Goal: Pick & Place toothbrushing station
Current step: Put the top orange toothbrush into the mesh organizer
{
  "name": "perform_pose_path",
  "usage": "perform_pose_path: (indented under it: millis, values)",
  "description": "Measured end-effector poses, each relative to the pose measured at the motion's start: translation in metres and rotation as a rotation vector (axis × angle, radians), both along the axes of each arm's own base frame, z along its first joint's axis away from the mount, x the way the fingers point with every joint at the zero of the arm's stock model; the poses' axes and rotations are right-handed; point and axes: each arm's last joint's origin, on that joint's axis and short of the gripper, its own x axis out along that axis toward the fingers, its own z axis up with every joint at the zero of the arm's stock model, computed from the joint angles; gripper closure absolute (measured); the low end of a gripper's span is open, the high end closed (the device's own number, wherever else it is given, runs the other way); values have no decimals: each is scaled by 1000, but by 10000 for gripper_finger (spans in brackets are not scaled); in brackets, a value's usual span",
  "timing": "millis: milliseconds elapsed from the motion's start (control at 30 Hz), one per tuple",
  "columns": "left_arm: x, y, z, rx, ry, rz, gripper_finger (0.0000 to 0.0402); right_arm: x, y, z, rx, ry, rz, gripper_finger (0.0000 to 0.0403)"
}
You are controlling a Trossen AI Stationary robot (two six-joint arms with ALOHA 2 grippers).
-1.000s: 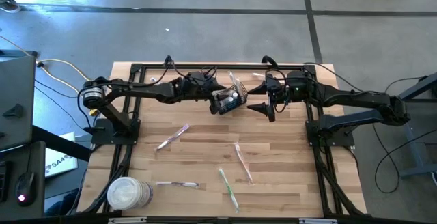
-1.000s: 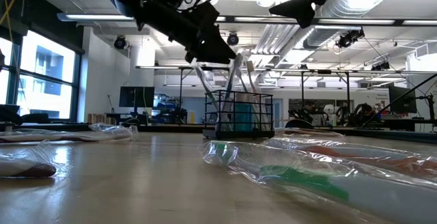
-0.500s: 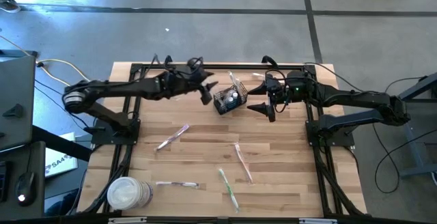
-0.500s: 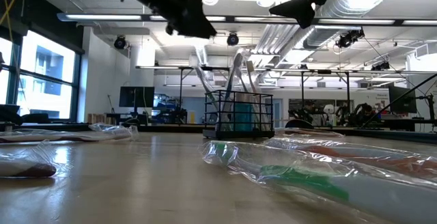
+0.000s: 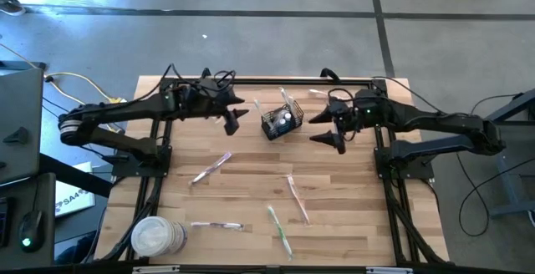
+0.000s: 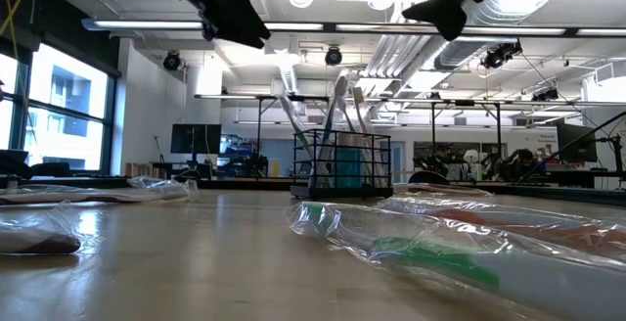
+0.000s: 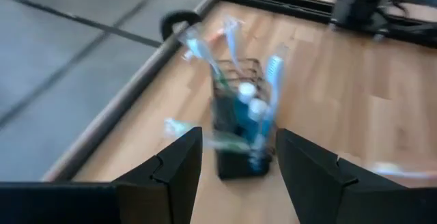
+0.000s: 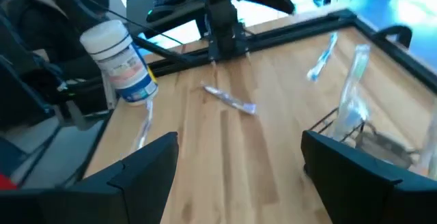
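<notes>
A bare concrete floor surrounded the wooden table (image 5: 251,186), and from table height an open workshop with ceiling ducts and monitors showed behind it. The toothbrushing station (image 5: 280,121), a small black mesh basket, stood upright on the far middle of the table with toothbrushes and tubes poking out of its top; from table height it sat squarely on the boards with nothing touching it (image 6: 342,164).

The left gripper (image 5: 231,119) hung above the table just left of the basket, apart from it, its fingers (image 7: 174,173) parted and empty; in the left wrist view the basket showed between and beyond them. The right gripper (image 5: 333,128) hovered just right of the basket, its fingers (image 8: 136,176) spread wide and likewise holding nothing.

Several wrapped toothbrushes (image 5: 294,197) lay scattered over the near half of the table, and a round white tub (image 5: 155,238) sat at the near left corner.

By my reading, the basket had been set down and released, so the placing step looked finished or very nearly so, with both arms clear of it. If more of the task remained, the next move would call for one gripper to drop onto a loose brush on the near boards, lining its fingers across the thin wrapper, which looked slippery and flat against the wood.
</notes>
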Motion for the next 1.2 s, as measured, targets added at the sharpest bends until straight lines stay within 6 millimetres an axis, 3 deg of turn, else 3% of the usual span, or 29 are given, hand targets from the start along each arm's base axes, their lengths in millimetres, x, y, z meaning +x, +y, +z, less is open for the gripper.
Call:
perform_pose_path:
  millis: [167,400,533,700,1000,1200]
  values:
    - [-12,-8,3,-125,-5,-109,217,-16,5,-1,71,70,28,100]
    - [-14,-15,1,-338,-12,-235,217,-46,0,-27,-55,456,-306,100]
    - [-12,-16,-2,-423,-5,-242,217,-49,-12,-38,-87,591,-450,100]
    - [-12,-16,-2,-444,-12,-229,217,-45,-42,-54,17,698,-585,100]
    - [-13,-16,-2,-444,-9,-227,217,-41,-112,-100,139,890,-601,100]
    - [-13,-16,-2,-433,-4,-232,217,-32,-159,-102,117,942,-691,100]
